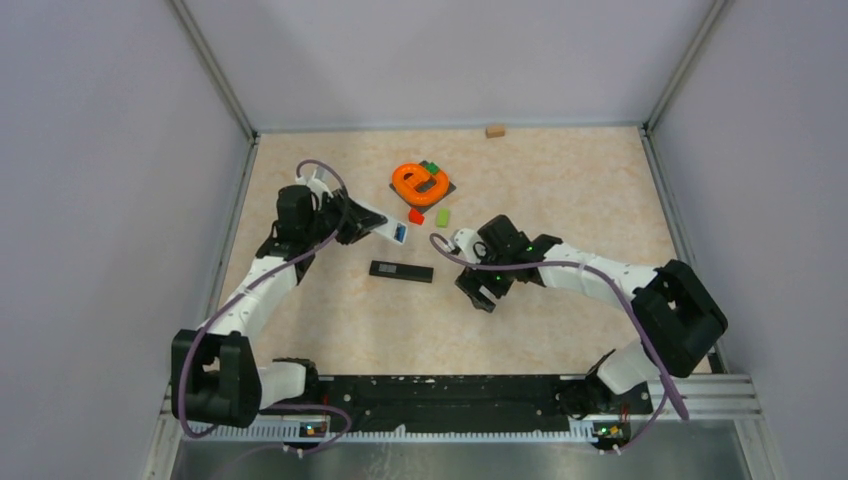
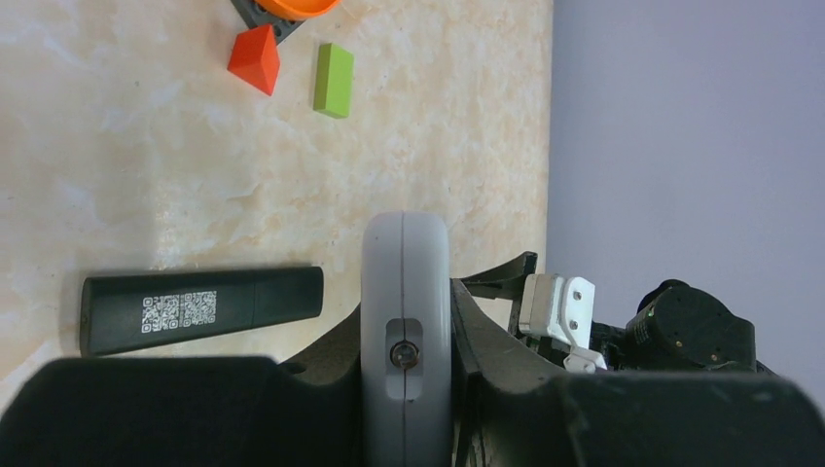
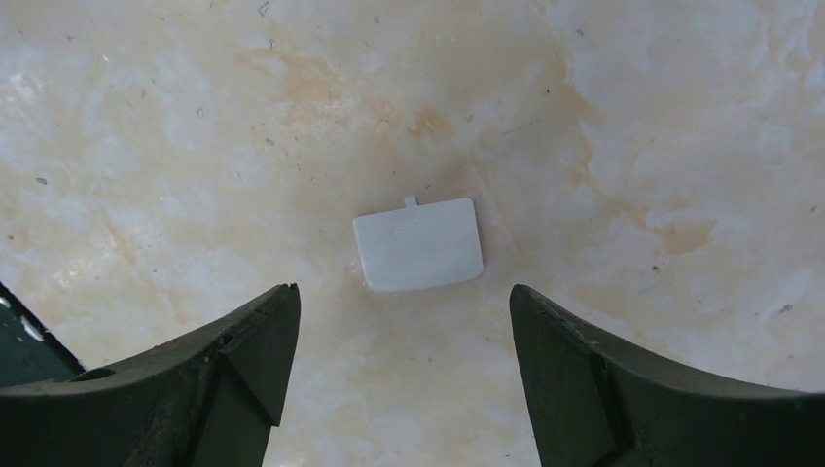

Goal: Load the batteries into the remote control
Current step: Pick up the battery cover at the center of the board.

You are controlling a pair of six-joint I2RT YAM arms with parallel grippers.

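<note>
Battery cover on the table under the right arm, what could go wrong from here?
The cover lies flat under the open right end effector. Being thin, it may slide away or slip out when pinched. The left end effector clamps the white remote by its front and back faces, so pressing anything in could twist it loose.

The white remote (image 2: 405,292) runs off the left wrist view's bottom edge; the orange ring (image 2: 292,6) is cut by its top edge.
</note>
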